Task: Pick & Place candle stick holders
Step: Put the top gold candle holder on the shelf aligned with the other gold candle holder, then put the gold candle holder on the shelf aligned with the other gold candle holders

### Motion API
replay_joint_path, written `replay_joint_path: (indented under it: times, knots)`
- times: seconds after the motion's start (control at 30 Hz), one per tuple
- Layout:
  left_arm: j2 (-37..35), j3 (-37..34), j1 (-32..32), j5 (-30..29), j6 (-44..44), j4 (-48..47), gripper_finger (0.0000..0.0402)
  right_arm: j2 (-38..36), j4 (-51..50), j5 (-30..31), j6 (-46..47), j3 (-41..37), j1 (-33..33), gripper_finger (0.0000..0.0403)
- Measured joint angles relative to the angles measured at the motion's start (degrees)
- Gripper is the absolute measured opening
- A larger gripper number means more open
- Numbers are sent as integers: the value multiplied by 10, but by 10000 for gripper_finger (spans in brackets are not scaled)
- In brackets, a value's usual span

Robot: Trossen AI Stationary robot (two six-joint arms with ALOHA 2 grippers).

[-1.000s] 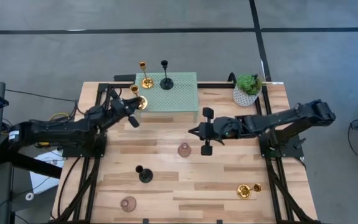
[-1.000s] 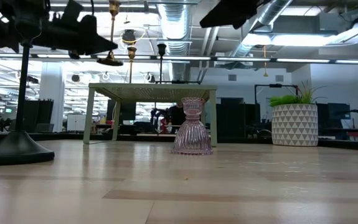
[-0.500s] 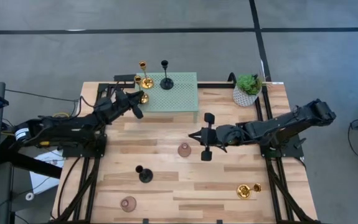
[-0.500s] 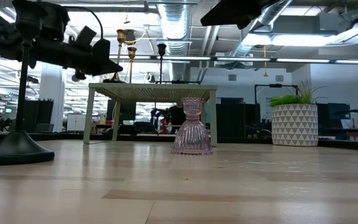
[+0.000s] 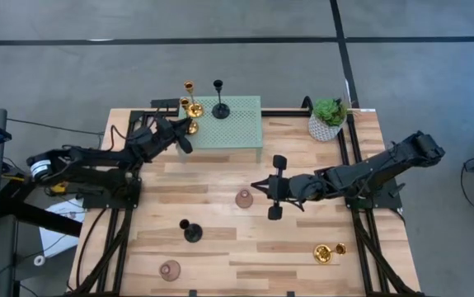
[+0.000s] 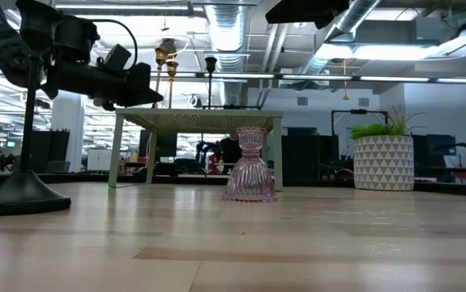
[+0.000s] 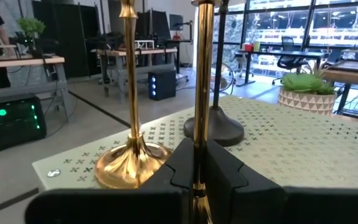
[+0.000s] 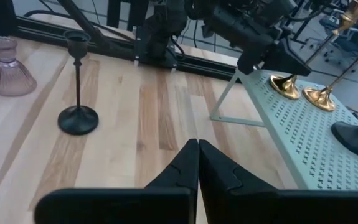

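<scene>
Landmark: the pale green perforated stand (image 5: 230, 122) at the table's far edge; all places are read from it.
Nearest holders: a pink glass holder (image 5: 170, 270) and an upright gold holder sit at the near edge, well apart from the stand.
Mid-table: a matte black holder (image 5: 190, 232) stands upright; another pink glass holder (image 5: 244, 199) stands just in front of the stand.
Right gripper (image 5: 274, 187): fingers pressed together, holding nothing, hovering beside that second glass holder.
Left gripper (image 7: 194, 180): clamped on the slim stem of a gold holder (image 7: 201, 93), at the stand's left end.
On the stand: a second gold holder (image 7: 131, 158) and a black holder (image 7: 214, 127) stand upright.
Beside it: a potted plant (image 5: 328, 120) to the right.
Handling: the metal ones look stiff, light and top-heavy, polished stems likely slippery; a grip low on the stem seems safest. The ribbed glass looks fragile; its narrow waist is the likely hold.
Writing: no brand or label can be read.
</scene>
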Motion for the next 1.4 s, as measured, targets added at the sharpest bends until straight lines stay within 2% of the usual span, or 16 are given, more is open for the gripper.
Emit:
replay_joint_path:
  times: [0.33,0.63,0.93,1.07,1.4]
  knots:
    - [36,1,0,-19,13,22,17,0,9,0,0,0,0,0]
    - [26,-1,0,-35,17,7,98,0,9,-1,0,0,0,0]
    - [-25,-1,-2,-23,17,0,127,0,5,-2,-1,0,-5,0]
    - [-61,-1,-19,-14,17,-55,127,0,-6,-2,-1,0,-10,0]
    - [-191,0,-80,-13,15,-263,118,-17,-56,-2,-1,0,-8,0]
